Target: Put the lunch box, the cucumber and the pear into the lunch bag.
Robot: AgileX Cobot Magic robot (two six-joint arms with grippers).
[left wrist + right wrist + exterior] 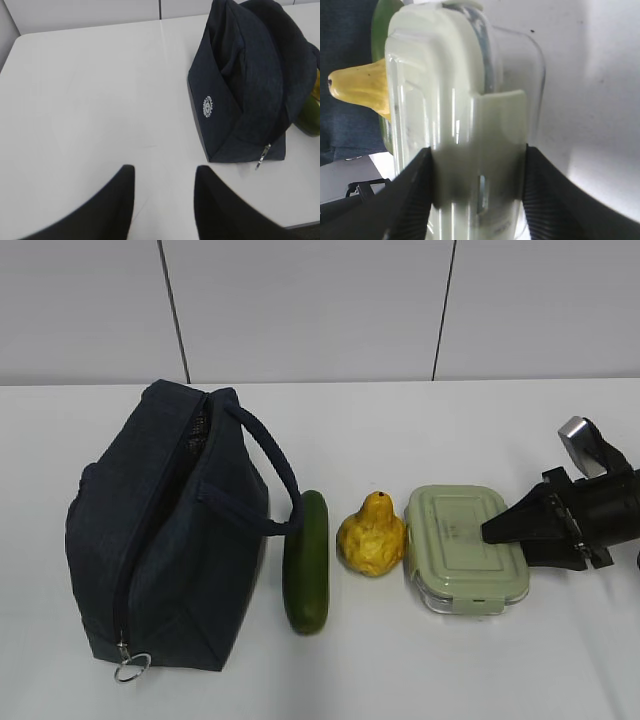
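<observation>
Leftmost, my left pincer (162, 200) hangs released over bare tabletop (90, 90), well left of the lunch bag (165, 540), with nothing between its fingers. That navy fabric bag looks soft and floppy; its zipper ring (131, 667) lies at the near end and I cannot tell how far the top is open, so I expect the mouth to need holding apart. Just right of the bag lies the cucumber (306, 575), smooth and stiff, likely slippery; I would take it across its middle. Right of that, the pear (371, 536) sits upright, bumpy and rounded, best gripped at its wide body rather than the narrow neck. Right of the pear, touching or nearly so, is the lunch box (462, 550): rigid, clear-walled, hard to pinch without slipping. My right pincer (477, 195) straddles its right end, fingers (412, 200) against both sides, seemingly grasping it.
</observation>
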